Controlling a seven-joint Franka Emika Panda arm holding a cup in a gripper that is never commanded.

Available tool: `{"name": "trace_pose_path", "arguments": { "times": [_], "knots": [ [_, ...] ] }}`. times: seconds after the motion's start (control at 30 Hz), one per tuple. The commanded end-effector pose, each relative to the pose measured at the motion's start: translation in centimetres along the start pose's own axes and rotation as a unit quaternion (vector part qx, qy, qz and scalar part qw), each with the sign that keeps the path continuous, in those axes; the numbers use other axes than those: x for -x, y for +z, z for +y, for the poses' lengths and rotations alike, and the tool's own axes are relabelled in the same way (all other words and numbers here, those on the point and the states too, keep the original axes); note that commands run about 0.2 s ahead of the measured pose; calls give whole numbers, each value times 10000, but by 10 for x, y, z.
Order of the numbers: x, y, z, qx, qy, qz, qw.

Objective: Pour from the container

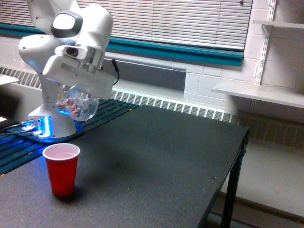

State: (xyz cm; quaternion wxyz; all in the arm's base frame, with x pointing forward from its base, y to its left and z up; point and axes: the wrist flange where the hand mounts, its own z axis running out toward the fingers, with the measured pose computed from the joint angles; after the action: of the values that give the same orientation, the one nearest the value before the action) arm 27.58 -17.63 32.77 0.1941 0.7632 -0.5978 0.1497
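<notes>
Your gripper [76, 97] is clamped around the clear tumbler [75, 105], which hangs tipped nearly on its side, above the red cup [61, 169] and slightly toward the exterior view's right; pinkish pieces sit inside, so pouring likely needs more tilt

Hidden and cut-off parts

The gripper [71, 97] fingers are largely lost behind the container [76, 103]; its pinkish contents look blurred. The arm [47, 52] is cropped at the upper left.
</notes>
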Motion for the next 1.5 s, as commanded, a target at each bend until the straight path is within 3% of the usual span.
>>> {"name": "trace_pose_path", "arguments": {
  "times": [0.03,0.43,1.5],
  "knots": [
    [8,12,15,258,211,-113,9994],
    [11,23,26,540,269,-286,9978],
    [5,62,3,1085,92,-564,9925]
  ]
}}
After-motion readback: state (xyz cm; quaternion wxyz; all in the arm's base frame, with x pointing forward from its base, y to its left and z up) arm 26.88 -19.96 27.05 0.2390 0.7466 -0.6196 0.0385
